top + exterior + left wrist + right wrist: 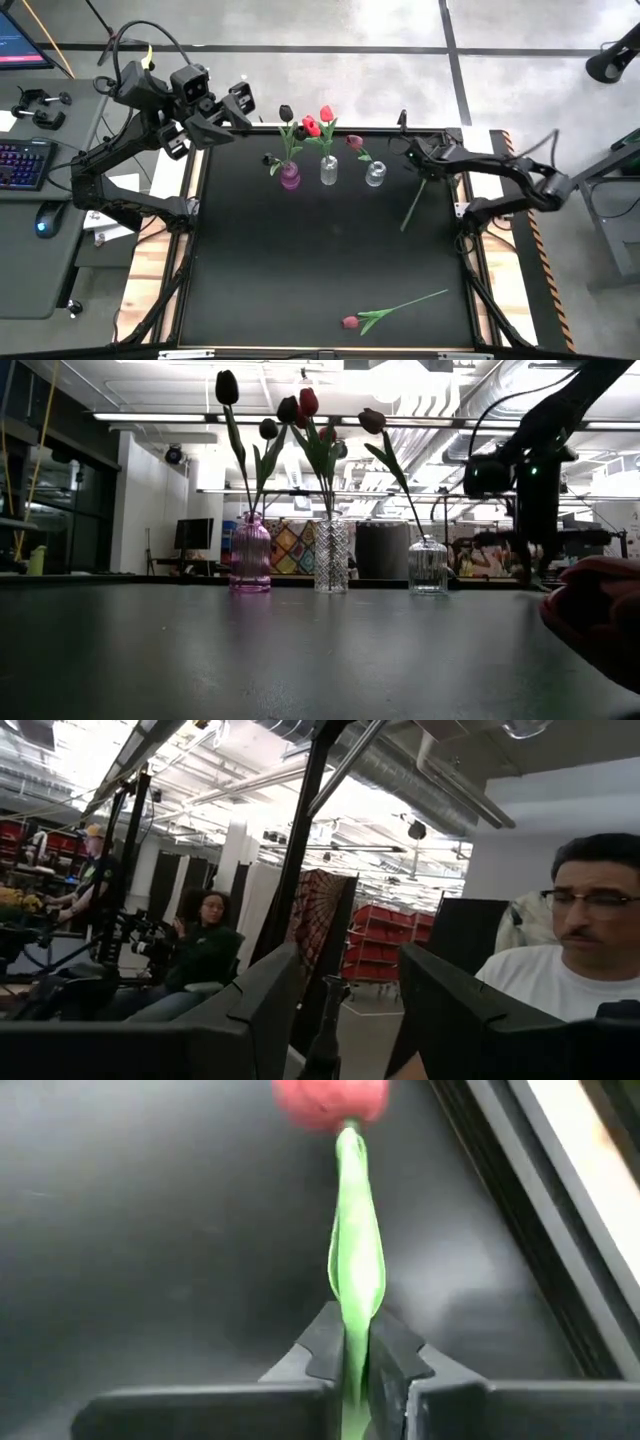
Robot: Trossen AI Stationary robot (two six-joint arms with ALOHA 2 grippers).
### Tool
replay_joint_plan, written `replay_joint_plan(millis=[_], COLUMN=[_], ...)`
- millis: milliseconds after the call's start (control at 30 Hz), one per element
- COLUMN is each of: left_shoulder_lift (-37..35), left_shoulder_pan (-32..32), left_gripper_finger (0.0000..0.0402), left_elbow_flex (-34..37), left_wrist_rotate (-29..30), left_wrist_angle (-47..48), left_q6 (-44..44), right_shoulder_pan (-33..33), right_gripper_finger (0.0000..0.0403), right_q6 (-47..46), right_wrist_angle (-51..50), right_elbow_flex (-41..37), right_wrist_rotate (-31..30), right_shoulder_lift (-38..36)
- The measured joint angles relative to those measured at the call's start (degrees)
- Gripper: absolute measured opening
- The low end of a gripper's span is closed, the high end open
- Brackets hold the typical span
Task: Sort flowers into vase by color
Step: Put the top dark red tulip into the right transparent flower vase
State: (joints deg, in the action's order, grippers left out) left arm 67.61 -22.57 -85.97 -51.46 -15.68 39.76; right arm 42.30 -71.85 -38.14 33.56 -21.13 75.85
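Note:
Three vases stand in a row at the table's far middle: a purple one with dark tulips, a cut-glass one with red tulips, and a small clear one with a maroon tulip. My right gripper is right of the clear vase, shut on a tulip whose reddish-pink head shows ahead of the fingers. Its stem trails toward the near edge. Another pink tulip lies flat near the near edge. My left gripper waits open beyond the far-left corner. My right gripper pinches the tulip's green stem and leaf between its two fingertips, some way below the head. The stem runs lengthwise between the fingers, not across them. The head is out in front and the long stem trails behind. Whether its free end touches the table I cannot tell.
The black mat is bare between the vases and the lying tulip. That tulip's head looms at the right of the low view. A keyboard and mouse are on a side desk left of the table. People show in the room behind, in the left wrist view.

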Motion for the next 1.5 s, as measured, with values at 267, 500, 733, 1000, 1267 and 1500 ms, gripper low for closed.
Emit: replay_joint_plan(millis=[267,500,733,1000,1267,1500], left_shoulder_lift=[0.0,0.0,0.0,0.0,0.0,0.0], left_shoulder_pan=[0.0,0.0,0.0,0.0,0.2,0.2], left_gripper_finger=[0.0159,0.0159,0.0159,0.0159,0.0159,0.0159], left_elbow_flex=[0.0,0.0,0.0,0.0,0.0,0.0], left_wrist_rotate=[1.4,4.5,6.2,8.9,9.9,10.1], left_wrist_angle=[0.0,0.0,0.0,0.0,0.0,0.0], left_q6=[-1.6,-3.0,-4.2,-5.9,-4.6,-2.5], right_shoulder_pan=[-2.9,-8.2,-11.3,-12.1,-10.0,-9.9], right_gripper_finger=[0.0007,0.0002,0.0001,0.0000,0.0000,0.0000], right_q6=[15.7,51.2,61.2,67.0,72.8,75.7], right_wrist_angle=[18.7,49.2,50.2,62.1,83.7,81.7], right_elbow_flex=[0.0,0.1,0.1,0.1,0.1,0.1], right_wrist_rotate=[-5.2,7.6,12.8,17.1,22.4,22.9], right_shoulder_lift=[-18.7,-32.2,-34.7,-23.2,-14.4,-14.1])
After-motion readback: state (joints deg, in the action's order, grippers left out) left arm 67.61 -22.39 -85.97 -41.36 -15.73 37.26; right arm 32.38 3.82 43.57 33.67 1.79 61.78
